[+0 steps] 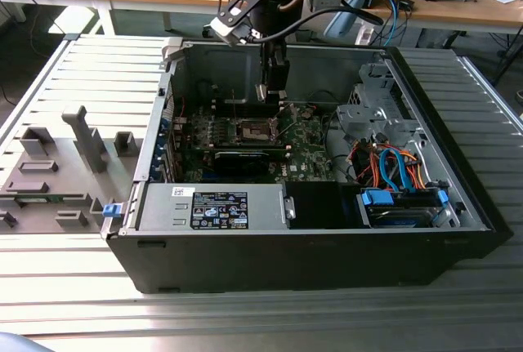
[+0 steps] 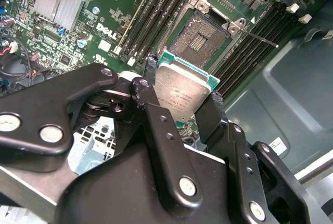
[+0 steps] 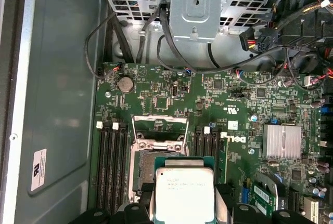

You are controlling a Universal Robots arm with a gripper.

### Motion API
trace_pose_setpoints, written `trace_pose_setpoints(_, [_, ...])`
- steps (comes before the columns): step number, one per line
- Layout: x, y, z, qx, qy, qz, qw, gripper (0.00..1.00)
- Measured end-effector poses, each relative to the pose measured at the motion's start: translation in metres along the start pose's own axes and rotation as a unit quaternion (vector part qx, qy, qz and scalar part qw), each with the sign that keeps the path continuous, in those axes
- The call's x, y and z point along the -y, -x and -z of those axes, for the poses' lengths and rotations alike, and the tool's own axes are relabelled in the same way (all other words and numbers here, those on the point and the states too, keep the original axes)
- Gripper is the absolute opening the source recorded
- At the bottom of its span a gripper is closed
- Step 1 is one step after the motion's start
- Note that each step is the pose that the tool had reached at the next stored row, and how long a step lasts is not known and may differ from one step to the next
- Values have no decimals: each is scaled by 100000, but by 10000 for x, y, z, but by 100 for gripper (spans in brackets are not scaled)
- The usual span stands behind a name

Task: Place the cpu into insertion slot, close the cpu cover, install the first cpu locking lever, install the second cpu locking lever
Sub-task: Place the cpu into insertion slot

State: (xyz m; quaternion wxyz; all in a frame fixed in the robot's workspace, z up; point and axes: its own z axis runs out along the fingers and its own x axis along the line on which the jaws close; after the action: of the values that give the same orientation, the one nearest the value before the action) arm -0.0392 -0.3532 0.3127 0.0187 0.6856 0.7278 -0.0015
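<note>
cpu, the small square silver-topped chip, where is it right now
In both wrist views the flat silver-grey cpu sits clamped in the black gripper, above the green circuit board, close to the dark square insertion slot.

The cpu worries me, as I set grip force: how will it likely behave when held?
The cpu looks like a rigid flat plate, so it probably won't flex. Its smooth metal top and thin edges, pinched by the gripper, may slip if tilted. Thin and small, it is probably light; its green edge might chip on the insertion slot.
</note>
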Motion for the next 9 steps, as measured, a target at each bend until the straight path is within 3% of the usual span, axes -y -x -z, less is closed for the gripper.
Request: trace_pose_setpoints(9, [0, 0, -1, 35, -32, -1056, 99994, 54])
